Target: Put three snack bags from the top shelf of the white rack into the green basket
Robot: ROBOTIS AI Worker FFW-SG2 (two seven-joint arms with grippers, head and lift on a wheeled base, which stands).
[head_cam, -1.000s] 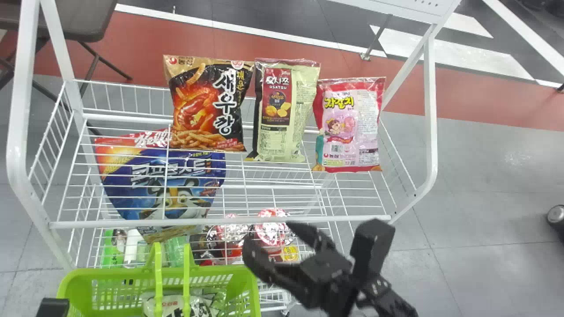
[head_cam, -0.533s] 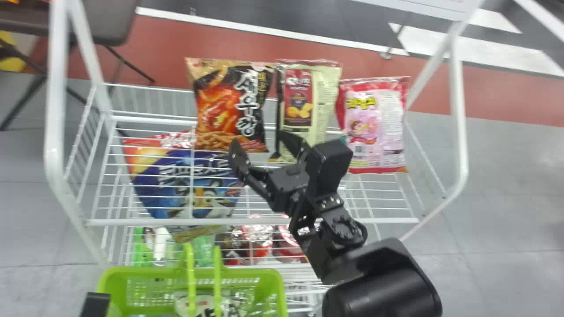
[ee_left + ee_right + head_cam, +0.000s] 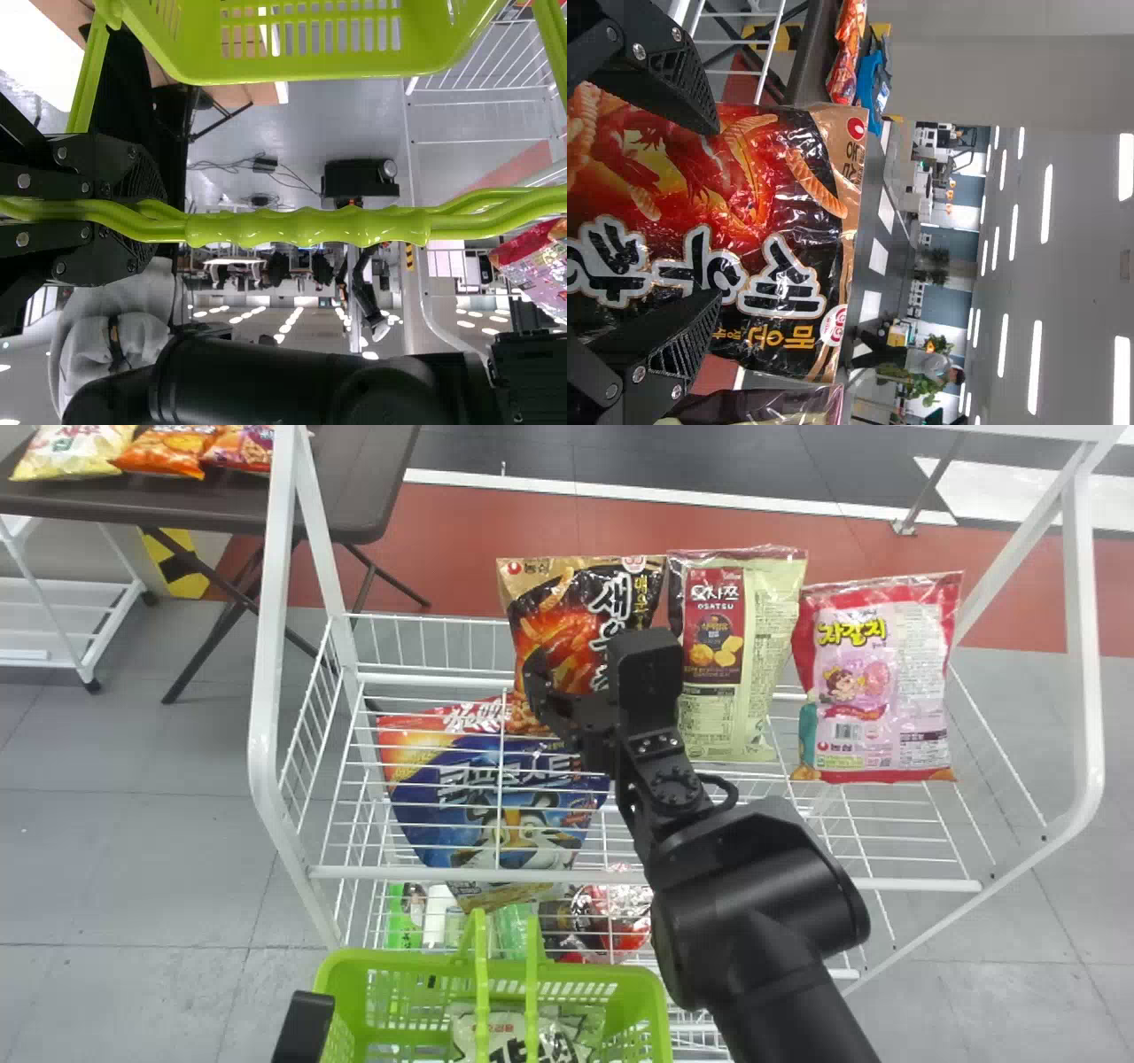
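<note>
Taking the head view as a clock, the shrimp-snack bag (image 3: 567, 589) stands at 12 o'clock on the top shelf (image 3: 425, 679) of the white rack (image 3: 266, 762). Just beside it, towards 2 o'clock, is the pale green and maroon chip bag (image 3: 744, 664), and between 2 and 3 the pink-and-red snack bag (image 3: 886, 682).

The right arm (image 3: 780, 957) comes in from 5 o'clock, its gripper (image 3: 571, 677) in front of the shrimp-snack bag. In the right wrist view that gripper (image 3: 713, 212) is released — its fingers (image 3: 678, 75) wide apart, with the bag's printed front between them; whether they touch it I cannot tell.

The left gripper (image 3: 304, 1023), between 7 and 8 o'clock, is clenched around the handle (image 3: 306, 227) of the green basket (image 3: 602, 973), which sits between 6 and 7, near the rack's front. A white-and-green packet (image 3: 487, 1036) lies in the basket.

Towards 8 o'clock a blue tiger cereal pouch (image 3: 443, 797) shows through the rack's wires, and red-and-silver containers (image 3: 616, 930) show lower down, near 6. Between 10 and 11 is a dark table (image 3: 354, 478) — more snack bags (image 3: 168, 450) lie on it.
</note>
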